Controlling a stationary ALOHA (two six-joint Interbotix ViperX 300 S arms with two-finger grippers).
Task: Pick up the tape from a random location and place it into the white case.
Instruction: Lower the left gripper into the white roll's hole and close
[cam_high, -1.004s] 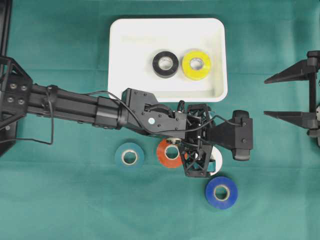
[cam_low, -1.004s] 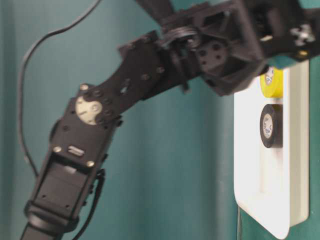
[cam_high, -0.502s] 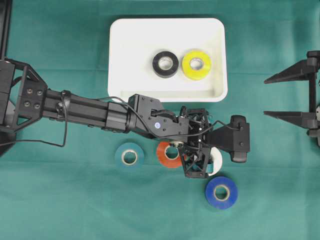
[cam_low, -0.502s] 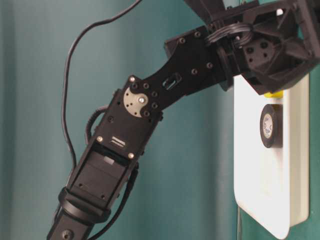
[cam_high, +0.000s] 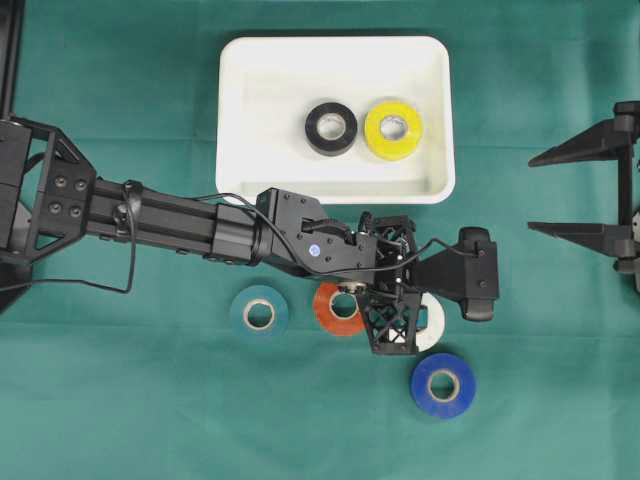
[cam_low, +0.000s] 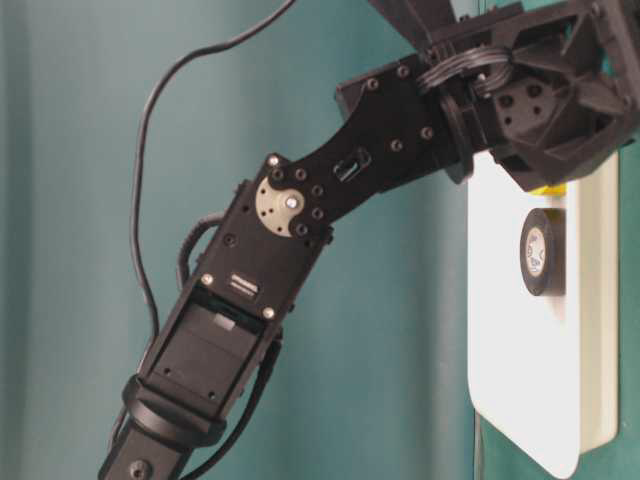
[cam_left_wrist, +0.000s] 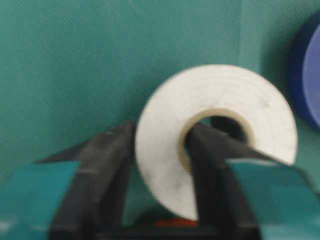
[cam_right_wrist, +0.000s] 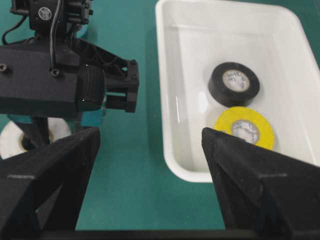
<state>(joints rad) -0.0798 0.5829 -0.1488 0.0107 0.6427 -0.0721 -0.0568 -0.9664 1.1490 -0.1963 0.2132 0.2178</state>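
While the left gripper (cam_left_wrist: 160, 150) pinches the white tape (cam_left_wrist: 215, 135) through its core, orange tape (cam_high: 337, 307) and blue tape (cam_high: 443, 384) crowd it; right gripper (cam_right_wrist: 150, 165) gapes wide.

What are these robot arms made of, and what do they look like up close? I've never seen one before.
Both are matt black. The left arm is a chain of boxy blocks dotted with small screws, with a round silver joint cap and thin black cables looping alongside. Its left claw has open lattice framing. The right claw ends in two long, tapering, pointed black fingers.
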